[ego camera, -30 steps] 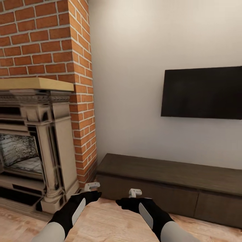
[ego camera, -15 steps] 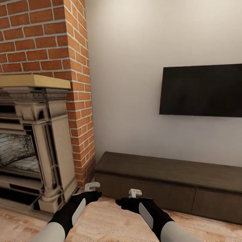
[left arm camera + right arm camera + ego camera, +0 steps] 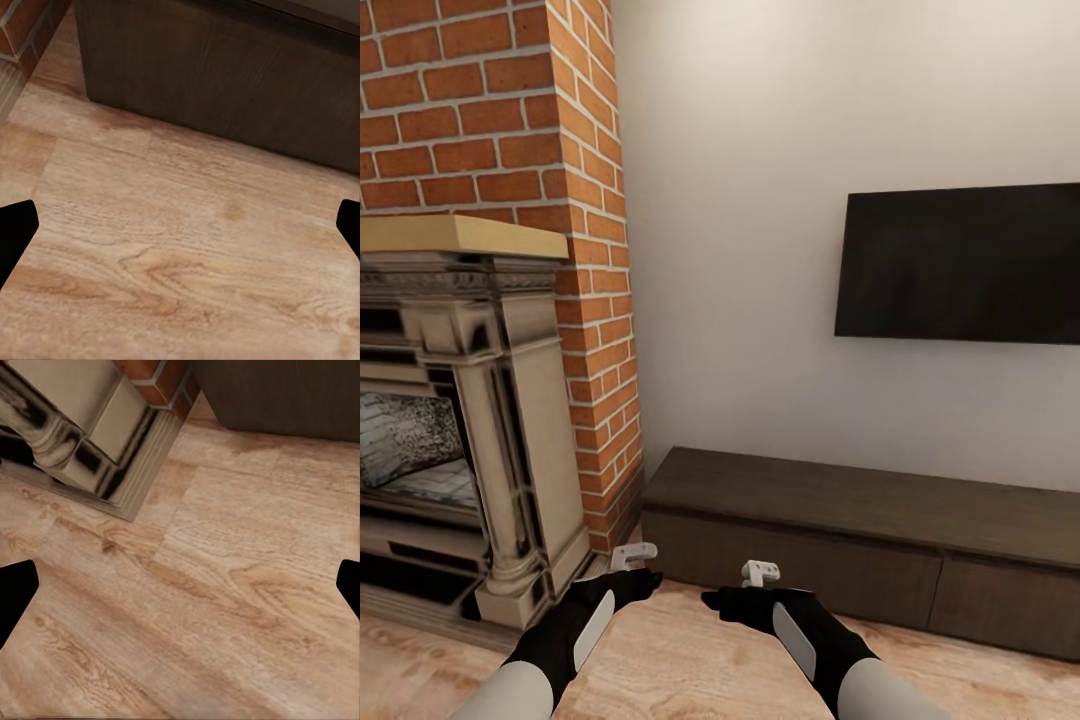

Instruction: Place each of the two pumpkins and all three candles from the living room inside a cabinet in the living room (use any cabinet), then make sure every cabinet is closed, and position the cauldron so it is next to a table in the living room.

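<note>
View: has panned slightly right since a second ago; approach under way.
Cabinet [image 3: 880, 540]: 1 o'clock, drawers apparently closed.
Left gripper [image 3: 633, 553], right gripper [image 3: 761, 572]: jaws spread, empty.

You face a dark-brown cabinet [image 3: 840, 530] on pale grained wood floor [image 3: 680, 660], beside red brick [image 3: 490, 110] with white mortar, a cream-and-black fireplace surround [image 3: 510, 400], a black screen [image 3: 960, 265], an off-white wall [image 3: 740, 250].

the pale wood-plank floor [image 3: 690, 650] carries the long dark-brown cabinet [image 3: 840, 540] against the white wall, with the fireplace base [image 3: 510, 600] standing just beside its end.
</note>
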